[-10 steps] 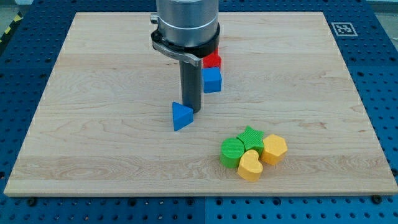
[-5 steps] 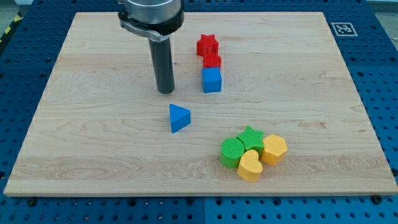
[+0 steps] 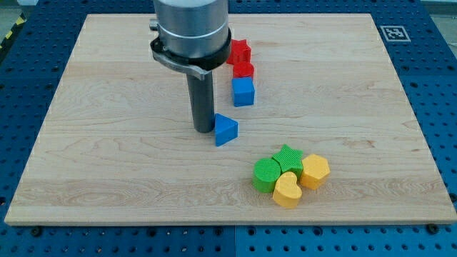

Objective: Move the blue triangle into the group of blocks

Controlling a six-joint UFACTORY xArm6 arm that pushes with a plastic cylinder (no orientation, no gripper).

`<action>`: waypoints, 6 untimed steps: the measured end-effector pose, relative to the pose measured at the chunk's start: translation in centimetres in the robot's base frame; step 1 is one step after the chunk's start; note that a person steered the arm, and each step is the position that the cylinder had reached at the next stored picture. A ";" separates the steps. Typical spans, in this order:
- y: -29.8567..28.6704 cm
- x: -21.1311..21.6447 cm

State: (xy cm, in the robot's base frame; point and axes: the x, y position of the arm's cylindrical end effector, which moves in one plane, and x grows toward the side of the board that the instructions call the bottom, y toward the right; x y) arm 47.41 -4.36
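Observation:
The blue triangle (image 3: 226,129) lies on the wooden board (image 3: 107,143) near its middle. My tip (image 3: 204,129) stands right at the triangle's left side, touching or almost touching it. Down and to the right is a tight group: a green round block (image 3: 266,174), a green star (image 3: 288,158), a yellow hexagon (image 3: 315,171) and a yellow heart (image 3: 287,191). The triangle is apart from that group, up and to its left.
A blue cube (image 3: 243,92), a red block (image 3: 243,70) and a red star (image 3: 239,51) stand in a column just above and right of the triangle. A marker tag (image 3: 393,33) sits at the board's top right corner.
My tip went left and up away from the triangle, then came back down on its left. The triangle has shifted right and slightly up, closer to the blue cube.

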 end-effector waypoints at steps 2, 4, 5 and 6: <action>4.8 0.4; 6.6 2.7; 6.2 2.5; 3.4 -1.3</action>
